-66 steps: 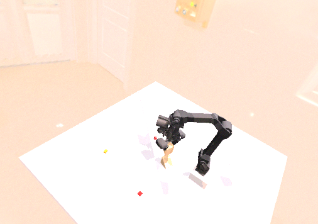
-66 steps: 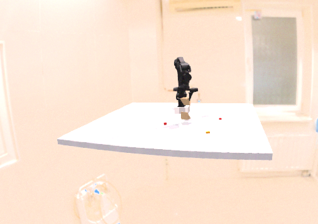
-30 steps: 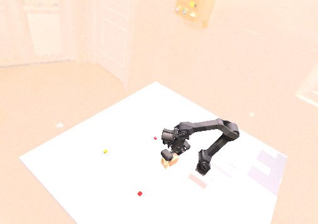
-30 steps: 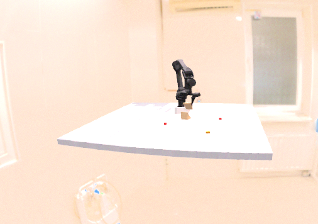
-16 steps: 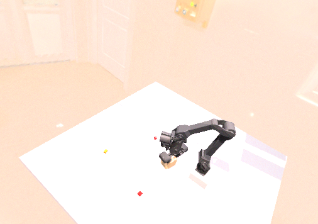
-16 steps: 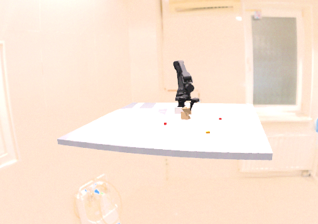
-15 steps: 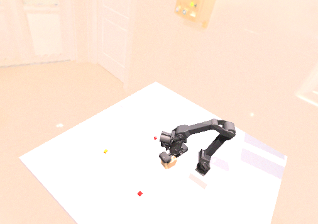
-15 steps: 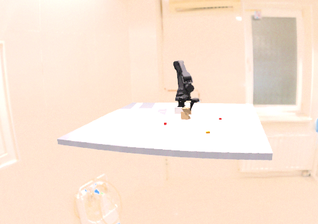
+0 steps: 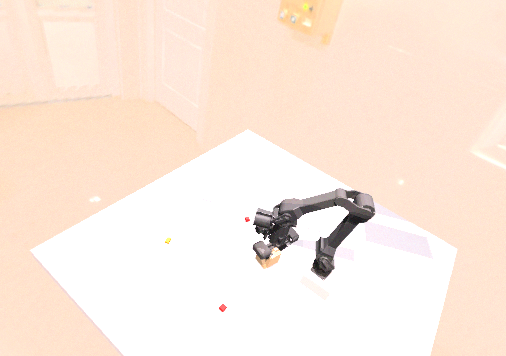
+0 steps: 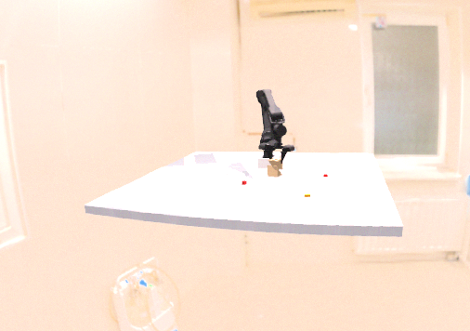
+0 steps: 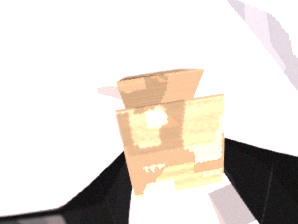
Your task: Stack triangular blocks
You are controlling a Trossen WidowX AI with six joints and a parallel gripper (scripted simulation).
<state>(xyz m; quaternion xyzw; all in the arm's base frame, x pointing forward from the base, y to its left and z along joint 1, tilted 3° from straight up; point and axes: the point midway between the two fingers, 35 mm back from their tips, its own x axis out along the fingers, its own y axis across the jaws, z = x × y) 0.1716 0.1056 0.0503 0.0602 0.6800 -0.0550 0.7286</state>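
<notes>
Wrist view, nearest first: dark gripper [image 11: 175, 195] clenched on a tan wooden triangular block [image 11: 172, 145], black fingers flanking it on both sides. Just beyond and under it, second tan triangular block [image 11: 160, 87] resting on the white table [image 11: 60, 75]; whether the two touch cannot be told.

Top view: blocks [image 9: 268, 259] and gripper [image 9: 267, 248] near the table's middle, toward its right edge. Small red cube [image 9: 222, 307] toward near edge; yellow cube [image 9: 168, 240] toward left; second red cube [image 9: 247, 219] beyond the gripper.
</notes>
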